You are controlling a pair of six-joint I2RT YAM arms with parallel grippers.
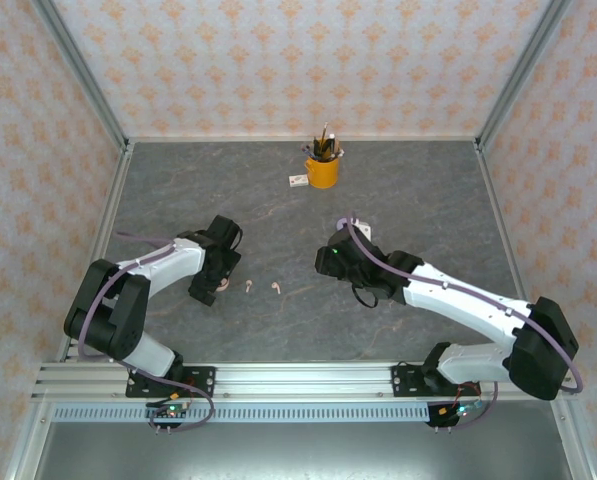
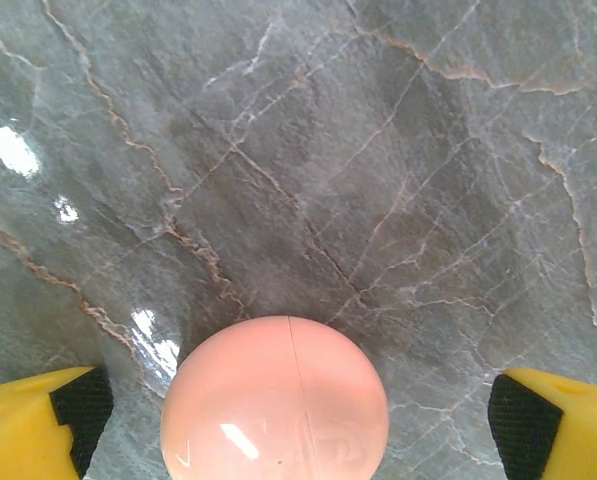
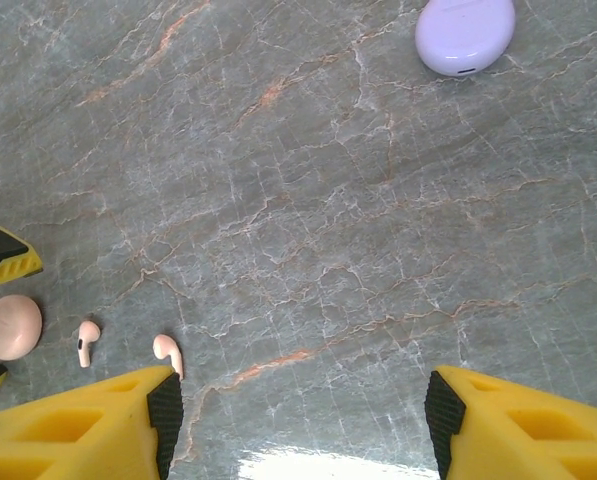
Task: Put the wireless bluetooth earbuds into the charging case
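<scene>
Left gripper (image 2: pixel 296 408): jaws spread wide, a black pad (image 2: pixel 78 405) on either side of the pink charging case, neither touching it; nothing clamped.
Right gripper (image 3: pixel 303 405): jaws apart and empty, hovering over bare table just right of the earbuds.
Pink charging case (image 2: pixel 275 400): round, glossy, lid down with its seam showing. It rests on the table, centred between the left jaws, left of middle.
First pink earbud (image 3: pixel 88 338): stemmed, lying loose just right of the pink case.
Second pink earbud (image 3: pixel 168 352): near the first, one place further right, close to the right gripper's finger.
Lilac charging case (image 3: pixel 465 33): lid down, well apart from the pink set, on the right arm's side.
Table (image 1: pixel 428 200): grey marbled slab with a shiny finish.
Pen cup (image 1: pixel 322 172): orange, far centre, clear of the work.
Step in hand (judged): left gripper about to take hold of the pink case; no earbud seated yet.
Handling note: close on the widest part of the case with both pads meeting it together. Keep the seam free so the lid can lift.
Risk: a smooth, rounded shell may squirt out of an off-centre pinch and knock the nearby earbuds.
Follow-on (judged): the right gripper would do best to take an earbud by its stem.
</scene>
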